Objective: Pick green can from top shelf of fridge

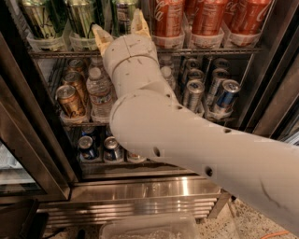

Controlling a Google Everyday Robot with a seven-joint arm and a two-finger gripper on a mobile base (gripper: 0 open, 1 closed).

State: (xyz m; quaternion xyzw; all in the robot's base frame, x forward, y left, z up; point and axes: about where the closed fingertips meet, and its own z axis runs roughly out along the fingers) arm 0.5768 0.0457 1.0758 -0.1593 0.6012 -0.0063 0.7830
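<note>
My gripper (pixel 120 31) reaches into the fridge (pixel 32 126) at the front edge of the top shelf (pixel 210 49). Its two tan fingertips (pixel 101 38) are spread apart and point up and inward. The green can (pixel 123 12) stands on the top shelf just behind the gap between them, its lower part hidden by my wrist. I cannot tell whether the fingers touch it. Two yellower olive-green cans (pixel 80 18) stand to its left and red cola cans (pixel 167 18) to its right.
The rack below holds gold cans (pixel 70 100), a water bottle (pixel 99 91) and silver-blue cans (pixel 225 97). Short blue cans (pixel 87 148) sit on the lowest rack. The stainless steel base (pixel 140 189) is under it. My arm crosses the lower right.
</note>
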